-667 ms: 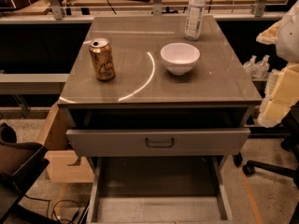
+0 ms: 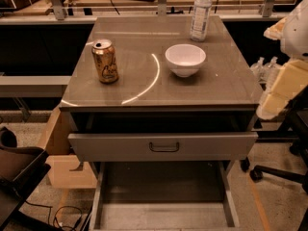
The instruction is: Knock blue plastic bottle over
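Here we are at the grey tabletop (image 2: 226, 83), and the blue plastic bottle (image 2: 200, 14) stands upright at the far right, close to the back edge, white cap on top and pale label facing us. In front of it, well apart, a white bowl (image 2: 185, 59) sits right of centre. Over on the left a gold can (image 2: 105, 61) stands upright with its top open, well apart from both, and a bright arc of reflected light (image 2: 147, 85) curves across the surface between can and bowl. The pincer (image 2: 281, 88) hangs off the right side of the tabletop, out past its right edge near the front corner, touching nothing on top and a long way from the bottle; how far open it is, I cannot tell, and it has hold of nothing that I can see. Below the top, a drawer (image 2: 163, 146) with a dark handle juts forward, and a lower drawer (image 2: 163, 196) is pulled wide open.
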`<state>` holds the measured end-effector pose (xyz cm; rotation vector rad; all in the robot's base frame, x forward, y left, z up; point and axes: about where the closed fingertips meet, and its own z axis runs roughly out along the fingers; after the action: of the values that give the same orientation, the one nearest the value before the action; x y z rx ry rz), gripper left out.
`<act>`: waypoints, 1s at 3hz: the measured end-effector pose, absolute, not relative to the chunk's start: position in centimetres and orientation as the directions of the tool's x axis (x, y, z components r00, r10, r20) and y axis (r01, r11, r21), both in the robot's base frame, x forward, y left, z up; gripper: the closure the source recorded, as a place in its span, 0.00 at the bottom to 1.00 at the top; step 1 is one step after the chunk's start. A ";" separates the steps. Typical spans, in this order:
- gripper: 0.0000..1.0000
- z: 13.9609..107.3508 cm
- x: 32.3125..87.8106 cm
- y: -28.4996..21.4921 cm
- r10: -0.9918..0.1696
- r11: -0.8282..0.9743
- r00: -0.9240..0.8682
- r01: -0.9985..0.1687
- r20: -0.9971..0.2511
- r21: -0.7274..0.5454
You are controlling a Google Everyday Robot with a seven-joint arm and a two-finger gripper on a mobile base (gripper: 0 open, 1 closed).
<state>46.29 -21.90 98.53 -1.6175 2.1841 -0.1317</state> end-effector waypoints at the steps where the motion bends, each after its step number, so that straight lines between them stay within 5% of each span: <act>1: 0.00 97.5 50.5 -23.0 -0.873 0.419 -0.264 -0.837 -0.410 -0.354; 3: 0.00 98.0 59.8 -21.9 -0.705 0.577 -0.184 -0.710 -0.685 -0.403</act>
<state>59.82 -21.92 97.97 -1.1406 1.9079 0.0071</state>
